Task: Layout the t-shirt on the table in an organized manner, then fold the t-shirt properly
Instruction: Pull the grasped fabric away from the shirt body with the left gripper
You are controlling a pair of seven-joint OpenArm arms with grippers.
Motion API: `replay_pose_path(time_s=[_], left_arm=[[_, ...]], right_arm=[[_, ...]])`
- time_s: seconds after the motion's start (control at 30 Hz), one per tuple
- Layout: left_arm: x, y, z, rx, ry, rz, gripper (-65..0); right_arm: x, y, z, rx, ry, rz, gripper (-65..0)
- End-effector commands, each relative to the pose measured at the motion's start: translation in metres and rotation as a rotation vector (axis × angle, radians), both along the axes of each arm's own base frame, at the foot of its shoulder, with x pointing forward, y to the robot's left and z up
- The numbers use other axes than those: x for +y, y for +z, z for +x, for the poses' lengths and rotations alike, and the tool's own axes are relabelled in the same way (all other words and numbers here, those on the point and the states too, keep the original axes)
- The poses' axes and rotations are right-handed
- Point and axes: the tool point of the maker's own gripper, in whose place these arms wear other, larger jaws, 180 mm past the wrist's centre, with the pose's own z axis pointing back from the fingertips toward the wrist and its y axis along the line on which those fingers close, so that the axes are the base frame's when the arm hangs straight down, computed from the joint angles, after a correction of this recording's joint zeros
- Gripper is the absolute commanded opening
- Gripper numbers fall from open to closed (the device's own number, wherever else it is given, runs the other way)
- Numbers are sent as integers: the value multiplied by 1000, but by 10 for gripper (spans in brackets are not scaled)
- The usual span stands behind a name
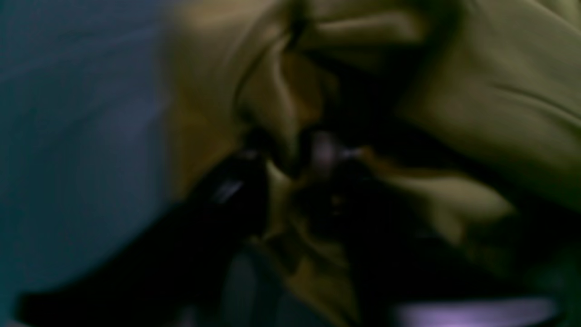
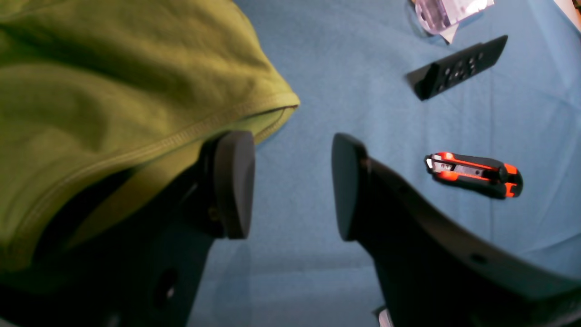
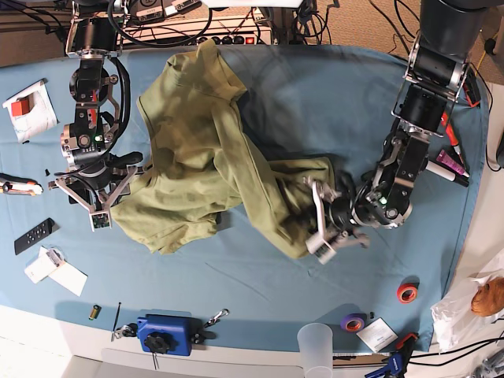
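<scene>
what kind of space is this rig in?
Likely a robotics lab bench: two arms over a blue-covered table, tape rolls, a box cutter and cables around a green t-shirt.

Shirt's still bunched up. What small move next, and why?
Probably draw the left hand outward with the t-shirt edge it has pinched, since the cloth lies crumpled across the table, while the right hand stands open beside the hem.

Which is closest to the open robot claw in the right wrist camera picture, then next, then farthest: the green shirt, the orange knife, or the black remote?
Measured from the right gripper:
1. The t-shirt, on the left; its hem lies right by one finger.
2. The orange and black utility knife, off to the right on the table.
3. The black remote, farther away at the upper right.
</scene>
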Motion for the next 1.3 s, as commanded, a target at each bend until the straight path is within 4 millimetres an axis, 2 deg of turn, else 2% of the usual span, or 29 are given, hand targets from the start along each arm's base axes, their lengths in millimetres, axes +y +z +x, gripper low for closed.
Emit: replay_pose_path(time_s=[0.0,0.07,0.17,0.37,0.43,0.53,0.6,0.67,0.83,1.0,1.1,1.27], left_arm=[[6,29,23,-86,39,-8,-650],[16,40,37,-128,79,31,-650],[16,65,54,-191,58,54,-650],[21,156,100,-326,75,85,-650],[25,176,105,-267,87,103,-650],[28,189,96,-126,76,127,-650],[36,191,91,-72,76,145,-650],[53,186,87,-39,97,168,-650],[102,157,72,48,162,245,-650],[140,132,44,91,183,312,-650],[148,121,21,87,158,361,-650],[135,100,-23,48,89,387,-650]], right_arm=[[-3,17,9,-60,5,-17,-371],[-3,18,9,-63,7,-17,-371],[-2,19,10,-74,13,-16,-371],[-1,21,12,-87,19,-16,-371],[-1,22,12,-89,21,-17,-371],[0,25,15,-110,31,-16,-371],[2,26,17,-124,38,-15,-371],[1,27,17,-124,38,-16,-371],[1,27,17,-128,40,-19,-371],[2,28,18,-131,41,-18,-371],[1,28,17,-130,41,-19,-371],[2,27,17,-130,41,-18,-371]])
